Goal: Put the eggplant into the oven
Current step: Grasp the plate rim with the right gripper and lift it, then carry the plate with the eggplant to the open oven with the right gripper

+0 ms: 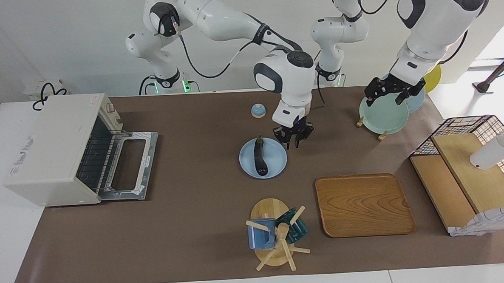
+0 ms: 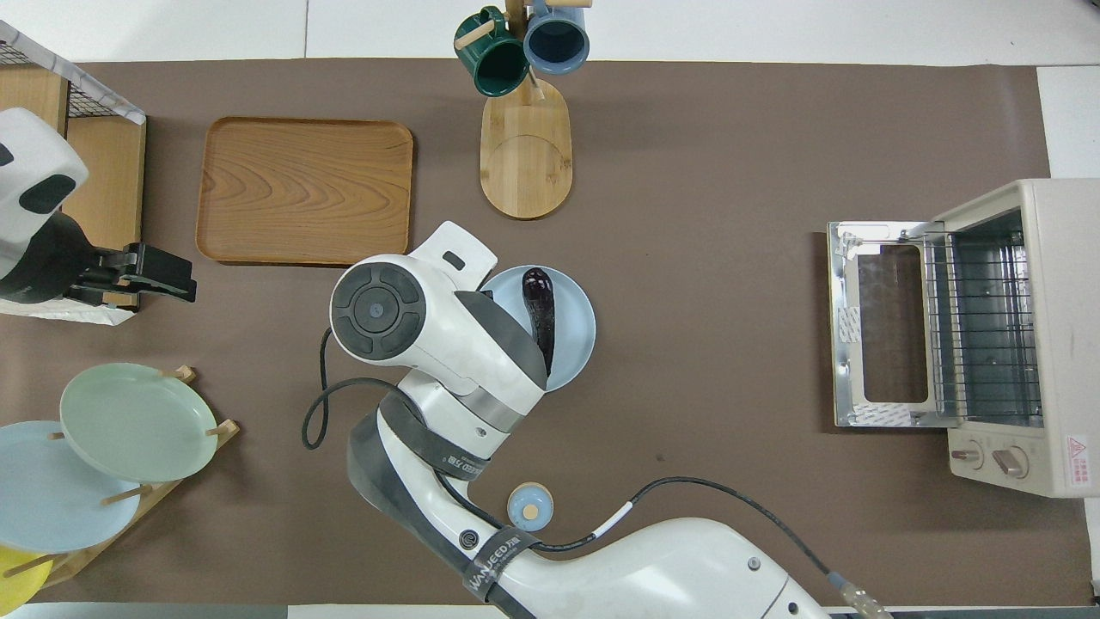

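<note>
Both grippers hold nothing. Over the blue plate's rim hangs the right gripper, fingers partly spread, touching nothing. Spread wide, the left gripper waits between the plate rack and the wooden tray. Beside the right gripper, the eggplant lies on that plate. With its door down, the oven shows only its rack.

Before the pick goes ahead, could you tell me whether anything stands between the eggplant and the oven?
Nothing visible does. The eggplant lies on its plate mid-table, only bare mat runs toward the oven, and the door lies open and flat. The right gripper hangs over the plate's edge, beside the eggplant.
</note>
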Available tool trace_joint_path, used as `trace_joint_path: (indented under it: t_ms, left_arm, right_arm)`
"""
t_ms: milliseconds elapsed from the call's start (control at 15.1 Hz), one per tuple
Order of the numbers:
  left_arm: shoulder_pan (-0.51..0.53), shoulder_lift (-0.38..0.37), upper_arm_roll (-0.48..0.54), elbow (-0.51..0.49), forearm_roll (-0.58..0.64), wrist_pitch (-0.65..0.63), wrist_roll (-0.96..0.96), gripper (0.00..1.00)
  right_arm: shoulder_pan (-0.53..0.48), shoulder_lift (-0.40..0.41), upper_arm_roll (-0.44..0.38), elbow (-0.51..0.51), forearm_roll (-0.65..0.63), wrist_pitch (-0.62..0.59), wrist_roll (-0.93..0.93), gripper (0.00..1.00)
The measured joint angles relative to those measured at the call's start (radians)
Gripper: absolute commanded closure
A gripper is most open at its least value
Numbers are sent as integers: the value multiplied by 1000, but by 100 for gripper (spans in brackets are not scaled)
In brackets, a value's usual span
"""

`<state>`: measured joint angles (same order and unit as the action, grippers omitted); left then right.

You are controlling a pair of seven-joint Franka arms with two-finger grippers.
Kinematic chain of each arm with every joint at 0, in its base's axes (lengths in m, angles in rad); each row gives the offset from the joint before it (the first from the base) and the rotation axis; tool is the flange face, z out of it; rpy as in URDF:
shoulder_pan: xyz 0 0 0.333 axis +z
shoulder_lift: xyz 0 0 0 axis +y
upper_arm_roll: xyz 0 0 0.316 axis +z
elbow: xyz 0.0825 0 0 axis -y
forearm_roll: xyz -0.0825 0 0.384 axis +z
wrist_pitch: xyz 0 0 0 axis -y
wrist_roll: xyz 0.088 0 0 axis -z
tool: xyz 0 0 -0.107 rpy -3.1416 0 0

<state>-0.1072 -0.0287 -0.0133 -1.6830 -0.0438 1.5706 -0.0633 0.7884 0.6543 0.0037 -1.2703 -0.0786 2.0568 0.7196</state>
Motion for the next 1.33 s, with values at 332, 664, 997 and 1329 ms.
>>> trace_joint_path:
  t_ms: [332, 664, 997, 1329]
  left_arm:
    - [1, -1, 3, 0, 0, 0, 0, 0]
    - [5, -1, 6, 0, 1, 1, 0, 0]
    - [9, -2, 8, 0, 1, 1, 0, 0]
    - [9, -2, 8, 0, 1, 1, 0, 0]
  right_arm:
    - [18, 18, 0, -97, -51, 91, 6, 67]
    - [18, 19, 0, -177, -70, 147, 42, 68]
    - [17, 10, -2, -200, -80, 142, 53, 100]
    - [15, -5, -5, -186, -125, 58, 59, 100]
